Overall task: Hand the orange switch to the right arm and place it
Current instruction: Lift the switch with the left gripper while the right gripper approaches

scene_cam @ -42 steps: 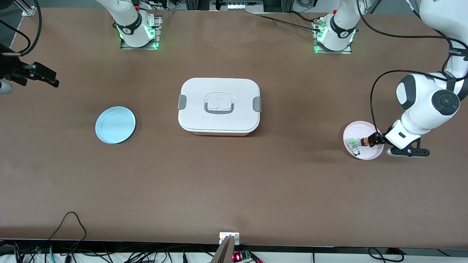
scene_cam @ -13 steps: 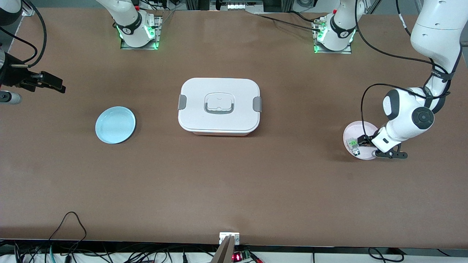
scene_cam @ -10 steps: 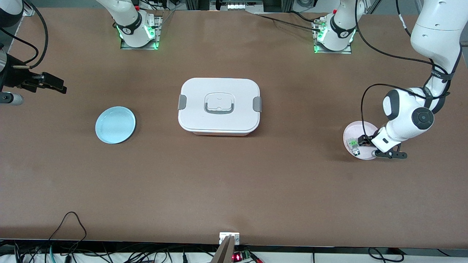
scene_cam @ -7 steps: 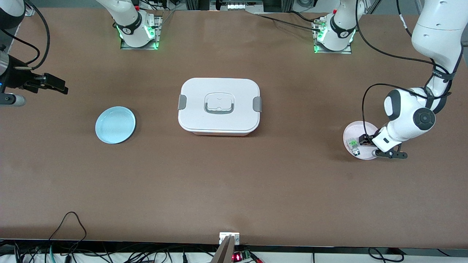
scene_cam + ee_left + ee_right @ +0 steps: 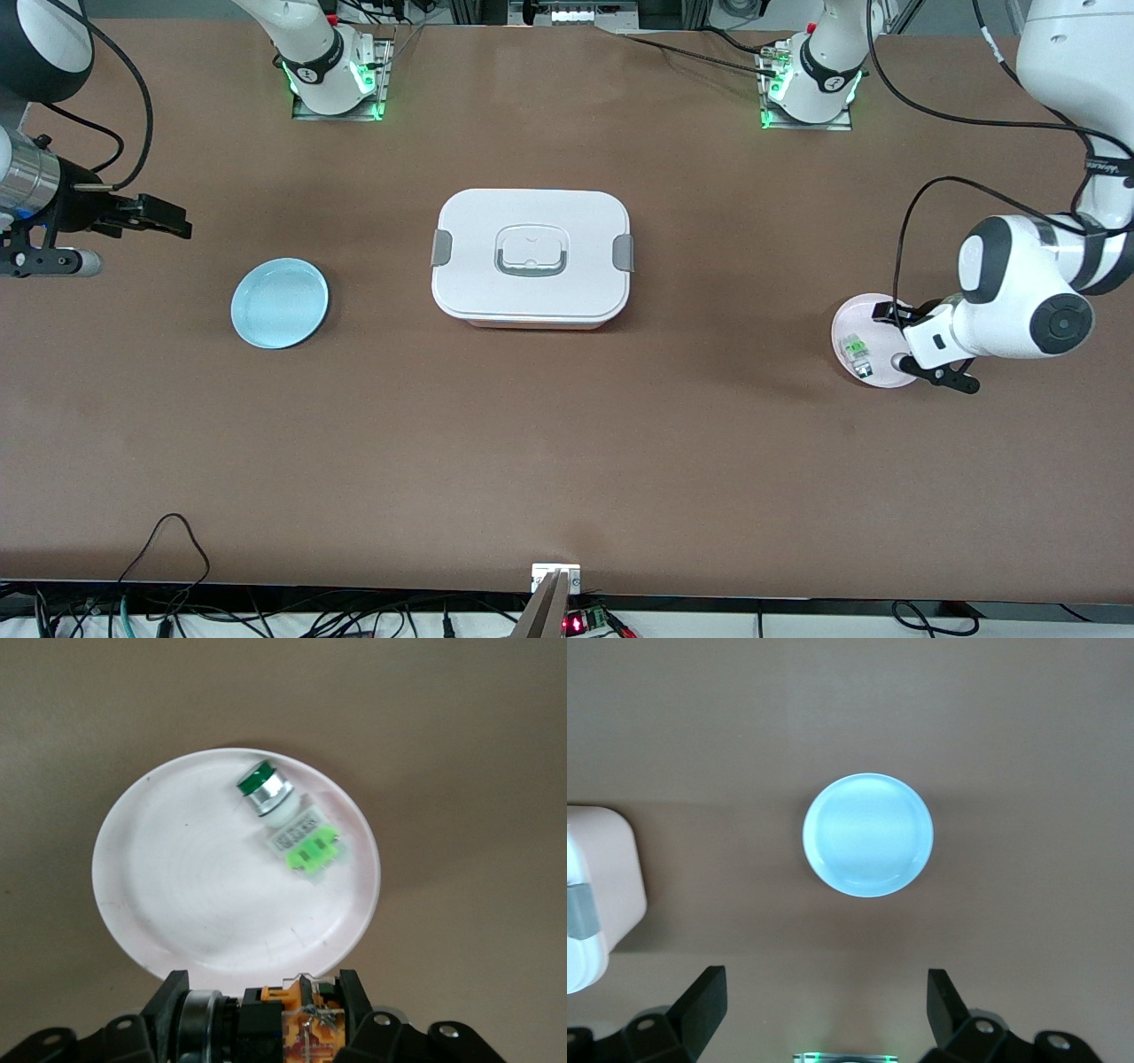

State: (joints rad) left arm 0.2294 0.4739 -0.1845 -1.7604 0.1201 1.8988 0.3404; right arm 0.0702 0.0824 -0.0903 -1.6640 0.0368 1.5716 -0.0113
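At the right arm's end of the counter you have the right tool up in the air, its fingers spread wide with nothing between them; that arm waits over bare counter, and its wrist view looks straight down on the blue plate, which lies bare. Next along, in the middle of the counter, sits the white box with its lid on and grey latches at both ends. Move on toward the left arm's end and you meet the pink plate. On it lies the green switch, tipped on its side with its green cap toward the rim. Over the plate's edge is the left tool, clenched on the orange switch: in the left wrist view you see the black-and-orange part pinched between the two black fingers, lifted off the plate and apart from the green switch. In the front view the tool itself is mostly hidden by the white wrist.
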